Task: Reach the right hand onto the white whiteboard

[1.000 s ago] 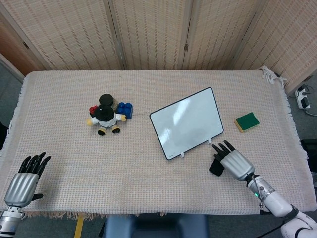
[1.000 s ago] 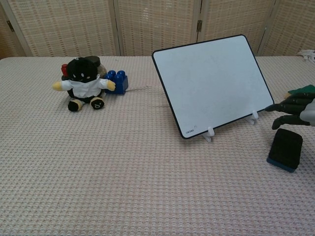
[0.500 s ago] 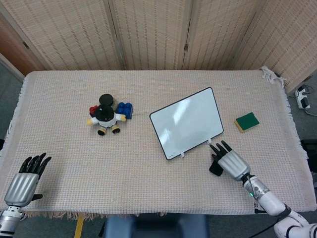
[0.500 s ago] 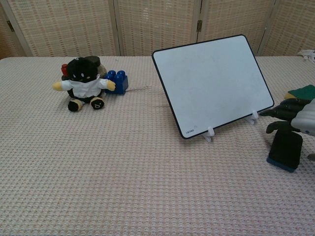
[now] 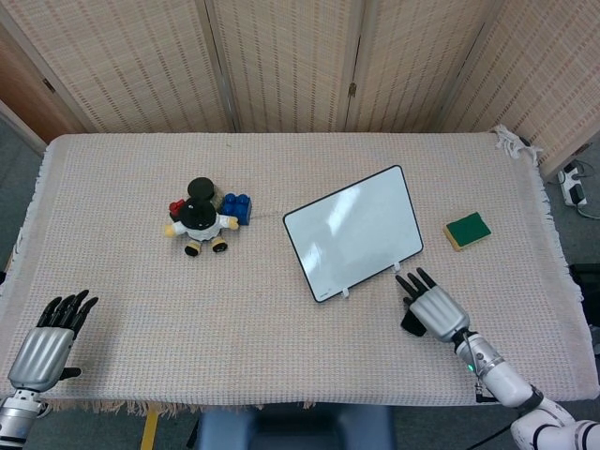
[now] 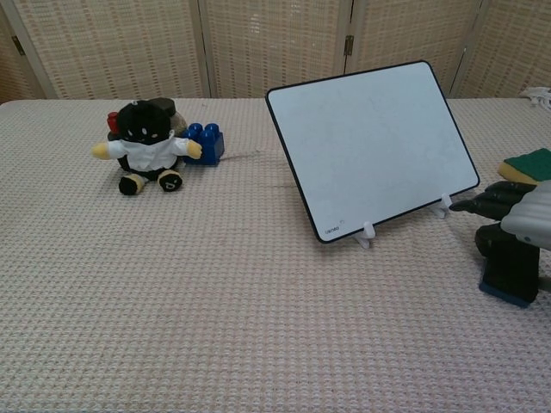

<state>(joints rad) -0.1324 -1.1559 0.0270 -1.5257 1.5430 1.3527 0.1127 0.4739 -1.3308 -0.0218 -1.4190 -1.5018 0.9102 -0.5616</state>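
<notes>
Now nearer | right hand (image 5: 434, 307) crept toward whiteboard (image 5: 353, 232), not touching | fingers (image 5: 413, 279) closing on black object

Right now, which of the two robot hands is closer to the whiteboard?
The right hand, its fingertips just short of the whiteboard and its lower right corner; the left hand rests far off at the table's near-left edge.

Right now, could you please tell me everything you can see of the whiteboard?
The whiteboard is a white rectangle with rounded corners and a thin black rim, its face blank and glossy apart from a tiny mark at the lower left corner. It leans back on two small white feet on the woven cloth, turned at an angle. The right hand lies just short of its near corner, not touching it.
</notes>
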